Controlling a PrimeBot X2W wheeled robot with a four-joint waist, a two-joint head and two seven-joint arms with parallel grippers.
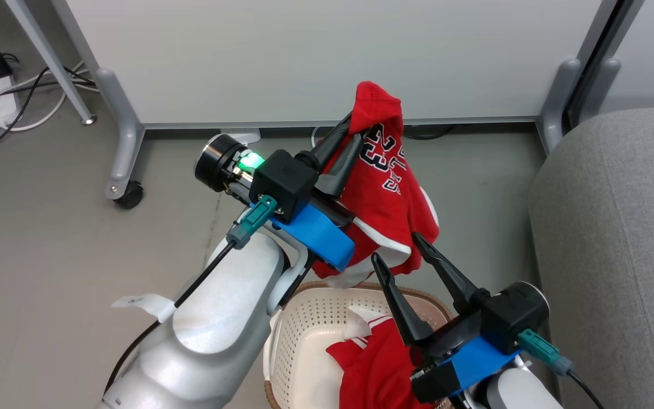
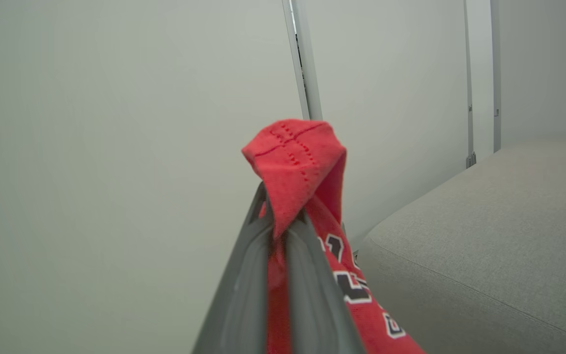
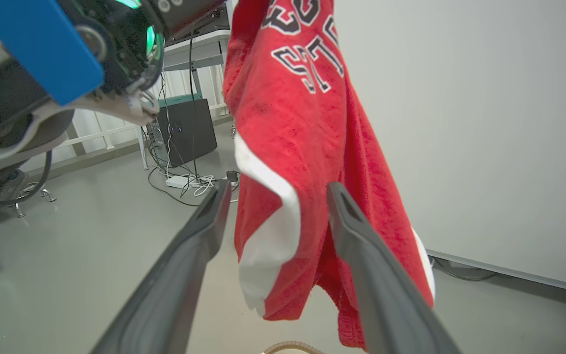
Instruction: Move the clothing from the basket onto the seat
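Clothing (image 1: 386,187), lettered piece, hanging in air above basket (image 1: 304,324), pinched by one small fold in left gripper (image 1: 355,129), fingers clamped tight on it; second red garment (image 1: 381,363) lying in basket; right gripper (image 1: 396,247) spread wide, holding nothing, hem dangling between its fingers. Risks: thin fold slipping out on swing toward seat (image 1: 616,238); hem snagging on right fingers or basket rim, piece dropping to floor

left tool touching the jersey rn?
Touching. Left wrist view: the left tool is shut on the jersey, with red cloth pinched between the jaws and bunched above them.
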